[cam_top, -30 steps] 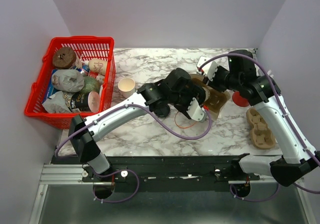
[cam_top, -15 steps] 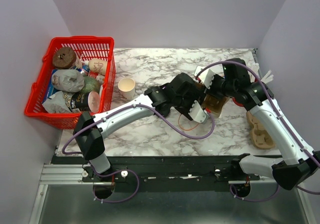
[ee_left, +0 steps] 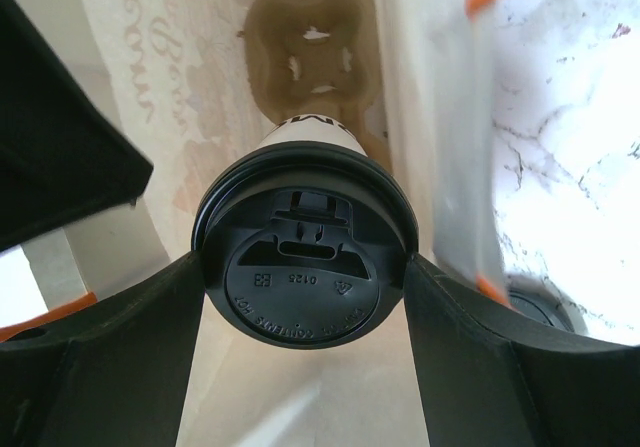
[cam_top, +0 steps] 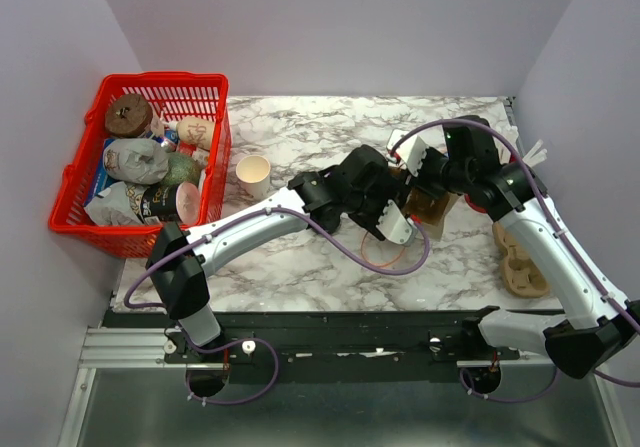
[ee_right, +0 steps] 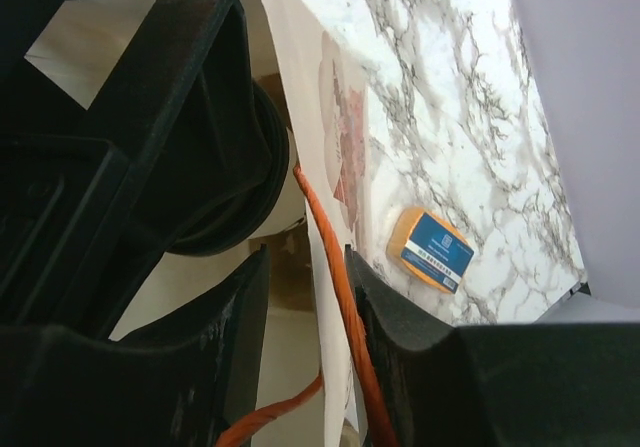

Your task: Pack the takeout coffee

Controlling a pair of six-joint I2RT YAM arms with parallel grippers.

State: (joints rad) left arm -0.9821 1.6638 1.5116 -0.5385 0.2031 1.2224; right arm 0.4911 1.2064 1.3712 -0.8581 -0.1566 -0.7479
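The takeout coffee (ee_left: 305,267), a whitish cup with a round black lid, hangs in the mouth of the brown paper bag (ee_left: 130,67). My left gripper (ee_left: 305,285) is shut on it, one finger on each side of the lid. A cardboard cup carrier (ee_left: 310,57) lies deep inside the bag. From above, the left gripper (cam_top: 395,205) covers the cup at the bag (cam_top: 434,209). My right gripper (ee_right: 305,297) straddles the bag's wall (ee_right: 340,127) and its orange handle (ee_right: 345,297). It (cam_top: 420,165) holds that edge up.
A red basket (cam_top: 70,202) full of packets stands at the far left. A tan paper cup (cam_top: 253,174) stands near it. A carton cup tray (cam_top: 522,257) and a red thing (cam_top: 482,203) lie at the right. A loose black lid (ee_left: 545,312) and a yellow-blue pack (ee_right: 430,250) lie beside the bag.
Over the last second the left gripper has moved down with the cup into the bag's mouth. The right gripper has drawn the bag's edge nearer. Little has moved in the last half second.
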